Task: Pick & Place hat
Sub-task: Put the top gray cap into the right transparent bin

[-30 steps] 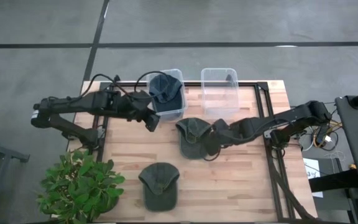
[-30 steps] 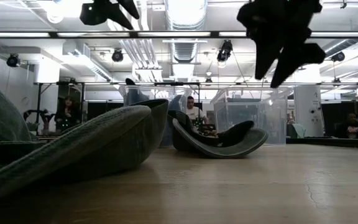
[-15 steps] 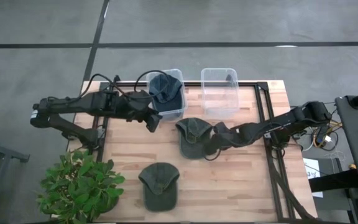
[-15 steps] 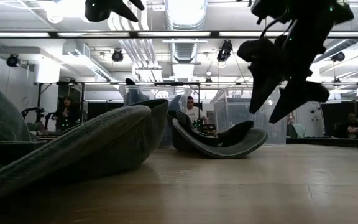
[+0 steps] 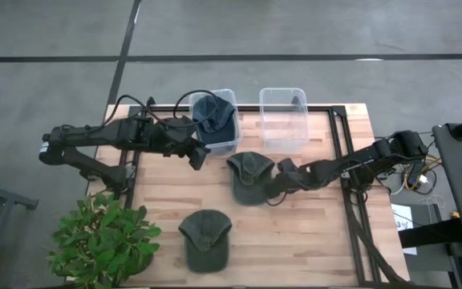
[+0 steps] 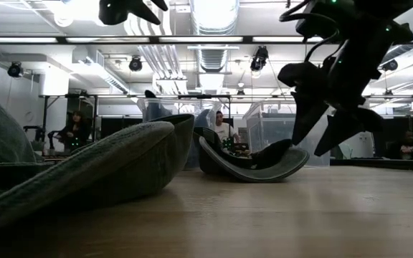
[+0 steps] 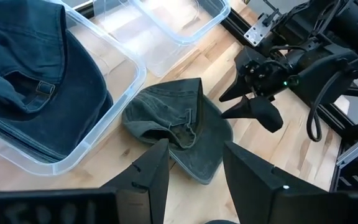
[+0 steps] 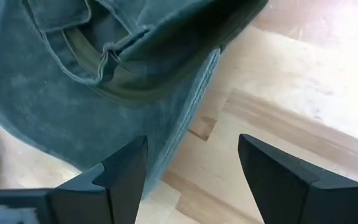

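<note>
Hat (image 5: 249, 174) lies just beside the right tool (image 5: 281, 171), spread wide, holding nothing.

1. Both arms are black, made of long thin parts with round joints between them.
2. Black cables loop along the left arm and curl by its base.
3. The left end effector (image 5: 196, 157) has two flat black fingers (image 7: 151, 177) with angled, pointed tips.
4. A tiny white light shows on one of those fingers.
5. The right end effector (image 5: 280, 170) has two black fingers (image 8: 277, 177) shaped like wedges.
6. Small green lights glow on the right arm's wrist.
7. Black cables hang in loops from the right arm.
</note>
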{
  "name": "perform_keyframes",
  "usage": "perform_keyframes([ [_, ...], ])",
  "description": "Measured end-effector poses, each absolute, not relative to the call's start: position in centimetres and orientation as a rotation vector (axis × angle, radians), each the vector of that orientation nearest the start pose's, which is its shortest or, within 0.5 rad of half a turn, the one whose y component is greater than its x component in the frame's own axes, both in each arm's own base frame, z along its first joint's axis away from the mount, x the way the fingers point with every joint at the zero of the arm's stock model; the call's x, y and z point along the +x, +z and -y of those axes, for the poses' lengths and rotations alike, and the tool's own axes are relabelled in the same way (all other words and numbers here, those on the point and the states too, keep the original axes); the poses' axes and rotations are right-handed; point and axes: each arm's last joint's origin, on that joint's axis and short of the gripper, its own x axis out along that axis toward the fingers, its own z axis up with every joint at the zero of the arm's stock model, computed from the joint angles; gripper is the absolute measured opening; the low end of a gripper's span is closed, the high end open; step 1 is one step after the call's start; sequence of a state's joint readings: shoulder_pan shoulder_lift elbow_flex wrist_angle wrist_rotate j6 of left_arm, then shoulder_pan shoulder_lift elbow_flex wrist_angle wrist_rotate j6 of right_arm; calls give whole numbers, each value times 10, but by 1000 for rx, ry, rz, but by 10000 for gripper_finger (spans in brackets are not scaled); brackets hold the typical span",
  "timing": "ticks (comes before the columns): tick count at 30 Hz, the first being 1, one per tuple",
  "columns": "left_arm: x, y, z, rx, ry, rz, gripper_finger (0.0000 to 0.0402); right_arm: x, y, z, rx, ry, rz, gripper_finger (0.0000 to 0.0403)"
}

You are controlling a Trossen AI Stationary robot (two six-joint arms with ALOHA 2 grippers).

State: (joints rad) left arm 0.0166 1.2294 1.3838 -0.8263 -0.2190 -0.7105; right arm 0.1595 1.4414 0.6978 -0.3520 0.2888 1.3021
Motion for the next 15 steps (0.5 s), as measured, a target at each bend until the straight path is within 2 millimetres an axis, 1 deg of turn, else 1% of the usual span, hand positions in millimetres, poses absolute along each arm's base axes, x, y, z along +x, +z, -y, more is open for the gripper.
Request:
perform_keyframes([
  [6,240,390,-10,-614,451,-547,142,254,159,-23,932,-736,-746,239],
  [12,240,390,-10,-614,451,-545,142,249,150,-16,938,-769,-752,235],
  [15,240,391,-10,-614,452,-544,142,249,147,-16,961,-738,-716,234],
])
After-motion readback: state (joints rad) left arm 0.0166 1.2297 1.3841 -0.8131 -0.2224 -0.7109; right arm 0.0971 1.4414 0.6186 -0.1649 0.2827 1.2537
